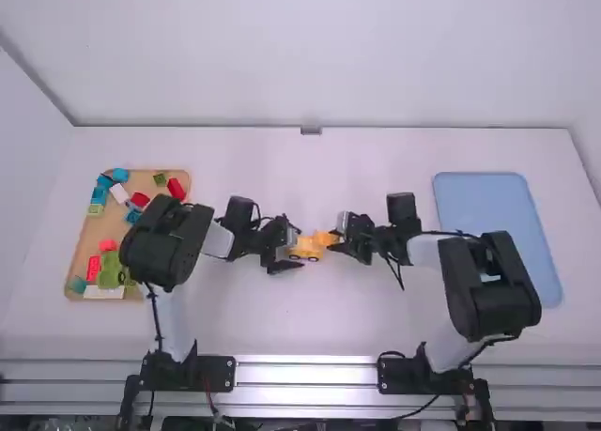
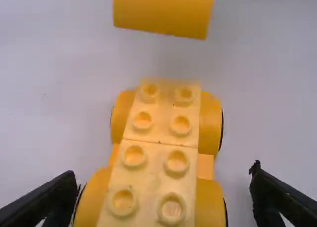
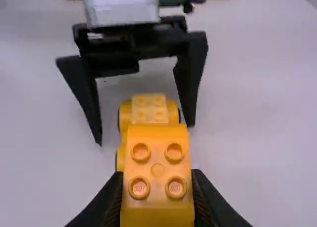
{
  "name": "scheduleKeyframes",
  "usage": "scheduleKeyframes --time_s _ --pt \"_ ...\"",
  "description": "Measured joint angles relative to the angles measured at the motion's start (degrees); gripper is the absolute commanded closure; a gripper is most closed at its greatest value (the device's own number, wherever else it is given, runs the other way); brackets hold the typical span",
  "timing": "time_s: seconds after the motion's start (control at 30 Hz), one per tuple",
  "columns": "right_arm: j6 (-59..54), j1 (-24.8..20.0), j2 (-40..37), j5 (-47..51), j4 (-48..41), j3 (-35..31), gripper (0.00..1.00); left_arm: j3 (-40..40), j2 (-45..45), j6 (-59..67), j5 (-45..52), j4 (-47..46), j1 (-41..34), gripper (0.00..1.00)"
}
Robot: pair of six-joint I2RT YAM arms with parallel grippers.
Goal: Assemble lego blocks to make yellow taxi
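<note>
Yellow block (image 3: 157,207) beside the wheeled chassis (image 2: 161,143)
The right hand (image 3: 157,175) grasps the yellow block; the left hand (image 2: 162,170), released, straddles the wheeled chassis. Seemingly just clear of it, the block should be light, stiff, slightly slippery: best pinched below its studs (image 3: 140,152).

From my high view, I have a smooth white counter (image 1: 310,177) backed by a plain pale wall (image 1: 310,55), with a thin dark seam (image 1: 188,126) where they meet and a small grey fitting (image 1: 311,130) at about the middle of it. A left side wall (image 1: 23,159) and a right side wall (image 1: 592,135) close in the space, the left one joined to the back by a slanting grey line (image 1: 36,81), while ribbed metal rails (image 1: 305,375) cross the near edge. The light reaches me soft and even, with only faint shading over the pale surfaces.
</note>
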Motion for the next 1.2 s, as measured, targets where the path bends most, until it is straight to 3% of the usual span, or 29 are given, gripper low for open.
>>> scheduleKeyframes --time_s 0.13,0.43,0.73,0.83,1.2 --pt "0.63 1.84 0.00 0.28 1.01 0.17 0.96 1.75 1.05 1.31 0.44 -0.42 0.00 0.31" --pt "3.26 5.20 0.00 3.13 0.00 1.60 0.97 2.93 1.75 2.25 1.01 -2.14 0.00 0.55" --pt "3.67 5.14 1.05 3.04 1.49 1.66 0.98 2.01 1.75 2.45 2.36 -2.10 0.02 0.57" --pt "4.50 5.20 5.46 2.16 3.72 3.61 0.95 1.55 1.75 3.15 3.21 -2.16 0.00 0.57" --pt "0.33 7.45 7.45 1.44 -6.12 8.61 1.00 1.55 1.75 3.15 3.15 -2.12 0.02 0.58"
